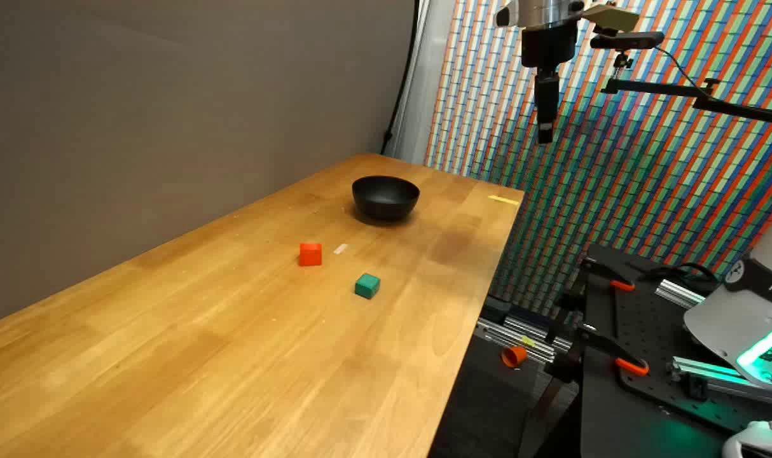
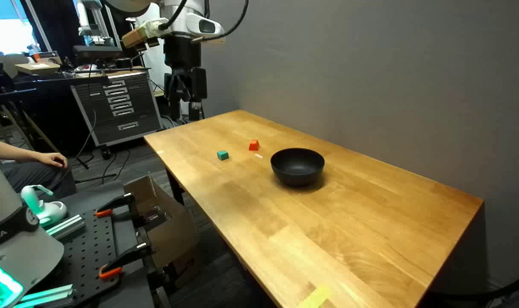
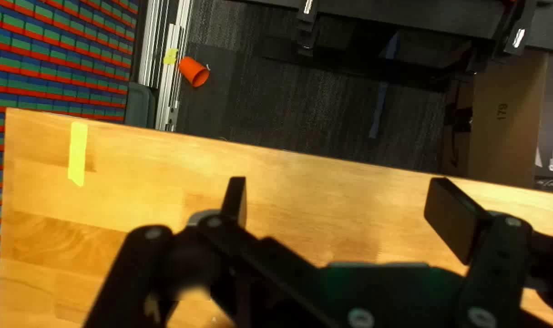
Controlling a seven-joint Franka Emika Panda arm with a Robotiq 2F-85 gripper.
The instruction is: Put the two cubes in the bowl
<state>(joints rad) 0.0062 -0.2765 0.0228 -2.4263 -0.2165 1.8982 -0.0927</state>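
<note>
The red cube (image 1: pixel 310 254) and the green cube (image 1: pixel 367 286) sit near each other but apart on the table (image 1: pixel 233 356), both outside the bowl (image 2: pixel 298 173), with the green one closer to the robot base (image 1: pixel 729 318). The bowl stands upright near them, touching neither, and a pale scrap of tape (image 1: pixel 340 249) lies just beside the red cube. Your gripper (image 3: pixel 342 209) hangs high above, its fingers (image 3: pixel 454 218) spread wide with nothing between them — and the wrist view shows you neither cube. You look to be at the start, with a first reach to make; the green cube may be the handier pick, as it seems to have more room around it. Bring the gripper over it until you see it between the fingers, turn so they meet two flat sides, then come straight down — slowly, since a crooked squeeze could shoot so small a thing away. Once you have it, lift higher than the bowl before crossing, let go low over the middle, and give the red cube the same care.
</note>
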